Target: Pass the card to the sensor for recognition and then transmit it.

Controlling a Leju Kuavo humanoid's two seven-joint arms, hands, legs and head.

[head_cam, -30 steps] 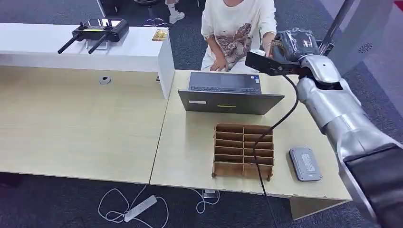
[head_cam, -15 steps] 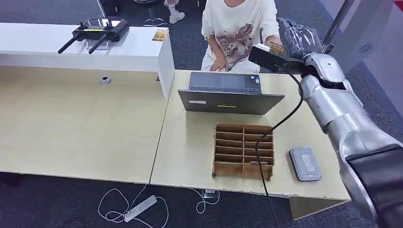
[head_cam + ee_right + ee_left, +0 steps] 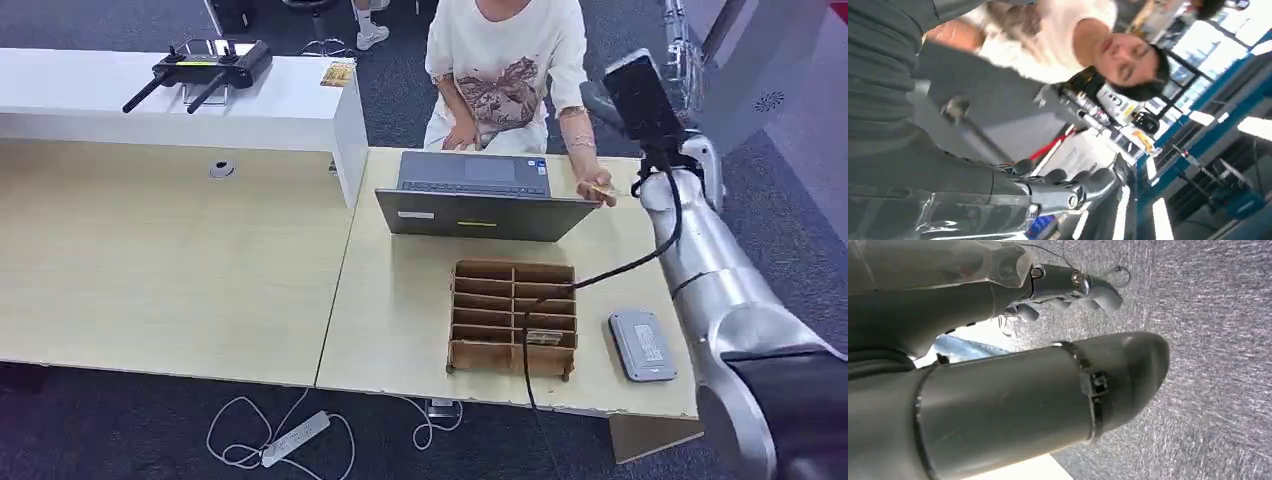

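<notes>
Nearest on the desk (image 3: 400, 330) sit the grey sensor (image 3: 642, 345) and, beside it, a wooden divider tray (image 3: 512, 318). Beyond stands a laptop (image 3: 485, 196). The card (image 3: 600, 189) is pinched in a person's hand (image 3: 598, 190) beside the laptop. Right hand (image 3: 1068, 187): fingers apart, holding nothing. Left hand (image 3: 1068, 287): empty, fingers loosely extended over carpet.

Laptop (image 3: 485, 196) at the table's (image 3: 400, 300) far edge, before the seated person (image 3: 505, 70). Divided wooden organizer (image 3: 512, 318) nearer me; sensor (image 3: 642, 345) to its right. Raised counter (image 3: 150, 105) far left, bearing a controller (image 3: 200, 68). My right arm (image 3: 710, 290) extends along the table's right side.
</notes>
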